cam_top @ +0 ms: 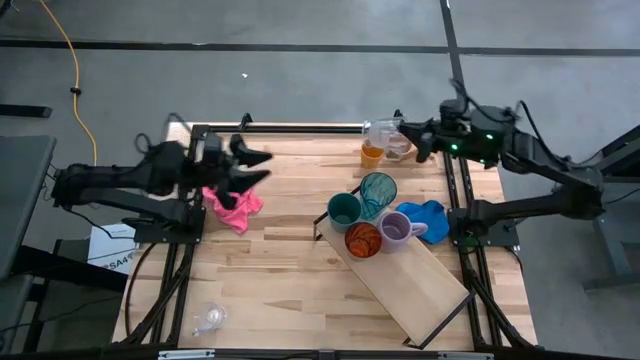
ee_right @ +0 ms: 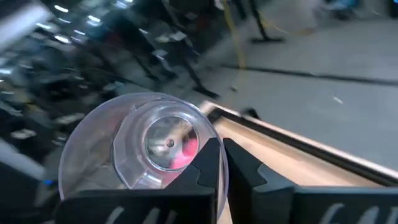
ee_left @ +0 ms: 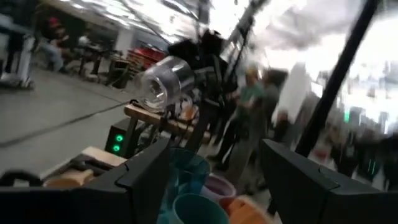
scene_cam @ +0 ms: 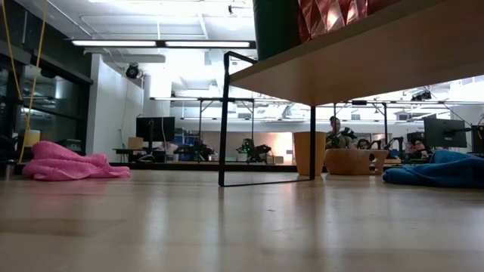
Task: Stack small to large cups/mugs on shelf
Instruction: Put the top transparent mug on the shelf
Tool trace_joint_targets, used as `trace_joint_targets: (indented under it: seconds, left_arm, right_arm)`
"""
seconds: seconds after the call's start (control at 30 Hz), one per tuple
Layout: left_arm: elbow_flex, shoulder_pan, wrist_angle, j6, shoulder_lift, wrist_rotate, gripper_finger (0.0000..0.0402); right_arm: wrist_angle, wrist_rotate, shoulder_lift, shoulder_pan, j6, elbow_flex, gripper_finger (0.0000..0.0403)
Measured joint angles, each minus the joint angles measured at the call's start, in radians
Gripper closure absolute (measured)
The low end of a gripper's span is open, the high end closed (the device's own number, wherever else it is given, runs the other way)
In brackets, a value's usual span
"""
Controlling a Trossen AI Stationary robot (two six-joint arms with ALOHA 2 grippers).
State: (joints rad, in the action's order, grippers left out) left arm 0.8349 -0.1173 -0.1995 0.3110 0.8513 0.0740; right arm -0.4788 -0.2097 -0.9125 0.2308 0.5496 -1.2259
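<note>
My right gripper (cam_top: 408, 137) is at the table's far right, shut on a clear glass (cam_top: 382, 132) that hovers over a yellow-orange mug (cam_top: 372, 154) and a tan mug (cam_top: 399, 150). The shelf (cam_top: 415, 280), a light board on a black frame, lies slantwise at the right. On its far end stand a green cup (cam_top: 344, 210), a teal tumbler (cam_top: 378, 190), an orange mug (cam_top: 362, 239) and a purple mug (cam_top: 396, 228). My left gripper (cam_top: 255, 166) is open in the air at the far left, above the pink cloth (cam_top: 233, 208). Another clear glass (cam_top: 210, 318) lies on its side near the table's near left corner. My right gripper holds the clear glass (ee_right: 140, 149) by its wall at the rim (ee_right: 200, 138), pinched between the two fingers (ee_right: 210, 167). The fingers come level from the table's right. The glass is lifted clear and tipped on its side, above the mugs.
A blue cloth (cam_top: 424, 216) lies beside the purple mug at the right edge. In the low view the shelf (scene_cam: 355, 64) stands raised on its black legs (scene_cam: 225, 121). Bare tabletop (cam_top: 280, 290) shows in the near middle. People show in the room beyond the table.
</note>
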Motion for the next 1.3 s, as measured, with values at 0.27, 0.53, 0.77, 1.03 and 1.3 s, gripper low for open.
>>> trace_joint_targets:
  seconds: [0.27,0.53,0.77,1.03,1.3]
  left_arm:
    - [0.242,0.000,0.082,-0.266,0.234,-0.066,0.0167]
    - [0.306,0.000,0.129,-0.274,0.278,-0.064,0.0167]
    - [0.306,0.000,0.137,-0.255,0.278,-0.063,0.0167]
    - [0.306,0.000,0.145,-0.254,0.277,-0.063,0.0167]
    - [0.305,0.000,0.148,-0.254,0.277,-0.063,0.0167]
  right_arm:
    - [0.375,0.234,0.068,-0.059,-0.100,0.178,0.0403]
    - [0.493,0.287,0.068,-0.100,-0.132,0.227,0.0403]
    - [0.501,0.289,0.070,-0.099,-0.131,0.226,0.0403]
    - [0.494,0.302,0.070,-0.099,-0.123,0.225,0.0403]
    - [-0.021,0.336,-0.023,-0.217,-0.153,-0.085,0.0403]
